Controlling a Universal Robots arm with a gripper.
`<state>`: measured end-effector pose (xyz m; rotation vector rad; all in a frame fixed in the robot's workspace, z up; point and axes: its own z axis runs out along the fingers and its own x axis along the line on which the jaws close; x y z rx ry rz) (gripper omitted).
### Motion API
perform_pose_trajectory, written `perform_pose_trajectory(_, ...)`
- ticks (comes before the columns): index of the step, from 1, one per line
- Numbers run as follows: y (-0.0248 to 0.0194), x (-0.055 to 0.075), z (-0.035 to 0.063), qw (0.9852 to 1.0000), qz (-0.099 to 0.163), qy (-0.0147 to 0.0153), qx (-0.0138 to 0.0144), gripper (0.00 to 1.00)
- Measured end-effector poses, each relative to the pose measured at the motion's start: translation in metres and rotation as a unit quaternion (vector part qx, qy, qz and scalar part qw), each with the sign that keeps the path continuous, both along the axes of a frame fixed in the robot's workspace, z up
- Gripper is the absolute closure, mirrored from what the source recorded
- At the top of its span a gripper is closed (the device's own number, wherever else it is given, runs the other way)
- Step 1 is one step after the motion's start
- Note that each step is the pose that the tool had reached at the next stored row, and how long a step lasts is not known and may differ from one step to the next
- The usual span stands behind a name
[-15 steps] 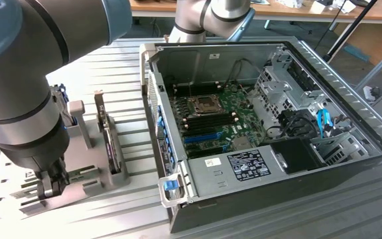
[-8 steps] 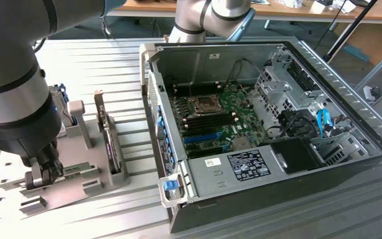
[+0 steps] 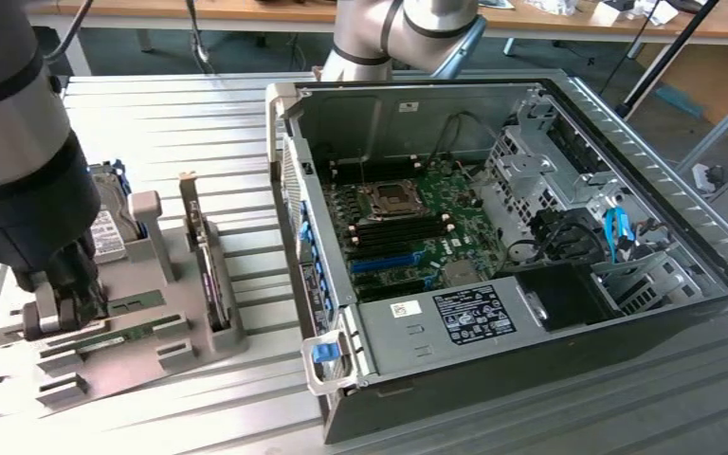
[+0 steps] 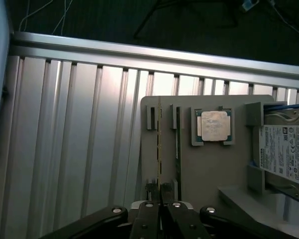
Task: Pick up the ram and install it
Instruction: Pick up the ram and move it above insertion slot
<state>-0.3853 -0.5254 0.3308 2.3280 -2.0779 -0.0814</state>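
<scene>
Gripper (image 4: 159,193) is raised above the gray holder (image 3: 149,355), which sits on the ribbed metal table (image 3: 200,123). Jaws are pinched together on the top edge of the ram (image 4: 160,144). The ram is held above the holder, lifted out of its narrow slot at the holder's outer side. A second slot (image 4: 178,134) runs parallel just beside it; can't tell what's in it. CPU chip (image 4: 215,126) lies flat in a recess of the holder, past that second slot. Hard drive (image 4: 281,154) with a white label sits at the holder's far end from the ram. Expansion card (image 3: 194,237) stands upright in the holder. Open computer case (image 3: 491,246) lies on the table, off the holder toward the exterior view's right, motherboard (image 3: 402,232) exposed. The arm (image 3: 10,142) rises above the holder.
</scene>
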Motion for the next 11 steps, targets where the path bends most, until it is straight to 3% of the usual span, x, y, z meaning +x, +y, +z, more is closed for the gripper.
perform_pose_trajectory(11,0.0,0.0,0.037,1.0,0.0,0.0,0.0,0.87)
